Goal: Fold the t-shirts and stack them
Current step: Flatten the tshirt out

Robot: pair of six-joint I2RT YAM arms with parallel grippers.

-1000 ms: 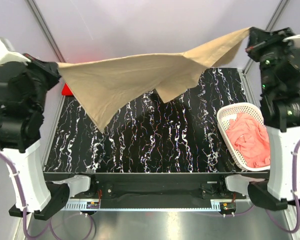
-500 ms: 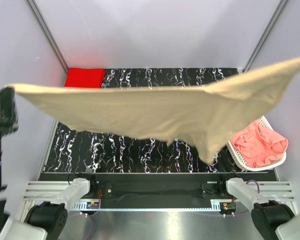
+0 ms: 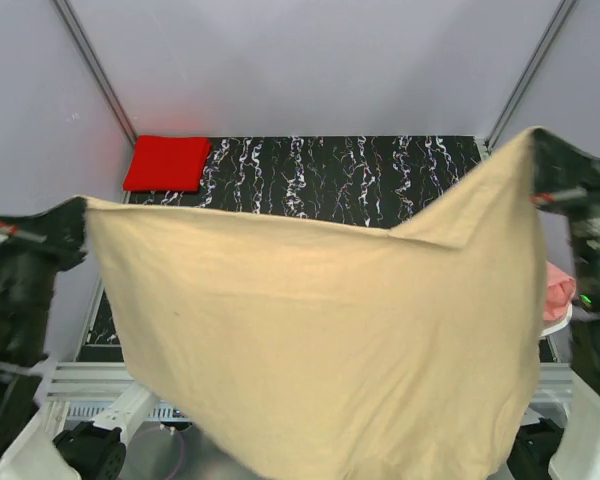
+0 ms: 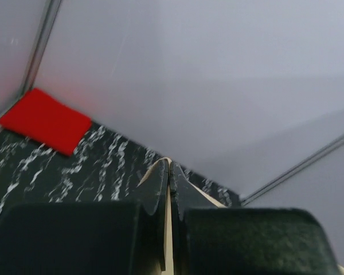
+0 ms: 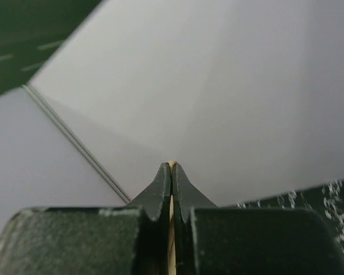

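- The tan tee (image 3: 320,340) hangs spread in the air like a curtain, close to the top camera. It hides the near and middle parts of the worktop (image 3: 360,170).
- Its top edge sags between two raised corners, and the right corner sits higher than the left.
- The left pincer (image 4: 169,172) is clamped tight on the left corner, with a thin strip of tan cloth showing between its fingers.
- The right pincer (image 5: 171,169) is clamped tight on the right corner, also with a tan sliver between its fingers.
- The red tee (image 3: 167,162) lies folded flat at the worktop's far left corner, well apart from the tan tee.
- The pink tee (image 3: 557,292) shows only as a sliver at the right, past the tan tee's edge. The white rim of the basket (image 3: 567,318) is just below it.
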